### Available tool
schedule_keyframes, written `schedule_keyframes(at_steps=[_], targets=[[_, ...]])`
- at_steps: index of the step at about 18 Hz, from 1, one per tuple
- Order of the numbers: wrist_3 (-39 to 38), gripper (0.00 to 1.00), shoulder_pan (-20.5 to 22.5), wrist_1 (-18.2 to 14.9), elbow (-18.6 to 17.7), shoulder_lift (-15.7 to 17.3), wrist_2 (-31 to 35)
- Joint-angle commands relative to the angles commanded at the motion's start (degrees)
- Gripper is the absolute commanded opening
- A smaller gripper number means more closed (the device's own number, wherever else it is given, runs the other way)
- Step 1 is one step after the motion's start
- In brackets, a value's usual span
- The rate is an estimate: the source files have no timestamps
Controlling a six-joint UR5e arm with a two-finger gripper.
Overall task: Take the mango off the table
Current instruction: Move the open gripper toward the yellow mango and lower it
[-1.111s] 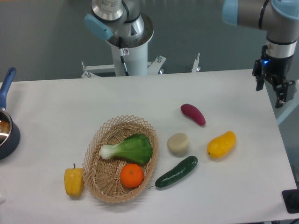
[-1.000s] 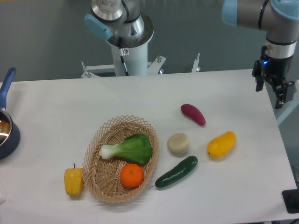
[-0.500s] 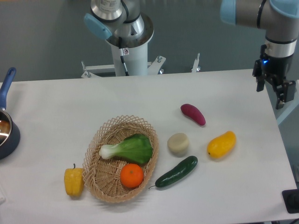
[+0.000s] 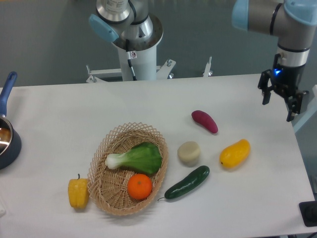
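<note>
Approach step: two-finger gripper (image 4: 277, 105) spread, empty, over the right edge of the white table (image 4: 59, 129); smooth yellow-orange oval mango (image 4: 235, 153) lies untouched nearer the front-right corner; next, centre above it and descend.

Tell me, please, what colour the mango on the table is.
Yellow-orange; the mango shows clearly in the fixed camera view.

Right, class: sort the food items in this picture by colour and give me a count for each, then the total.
Yellow: 2, mango, pepper
Green: 2, cucumber, bok choy
Orange: 1, orange
Purple-red: 1, sweet potato
Beige: 1, round piece
Total: 7
</note>
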Motion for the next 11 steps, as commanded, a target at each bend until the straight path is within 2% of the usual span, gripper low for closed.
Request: schedule_keyframes(at_steps=[3, 7, 11], targets=[[-1.4, 1.0, -1.06, -0.09, -1.05, -1.33, 0.53], [-7.63, 1.0, -3.17, 0.7, -0.79, -3.0, 1.49], [-11.6, 1.0, -5.98, 4.12, -1.23, -4.58, 5.54]])
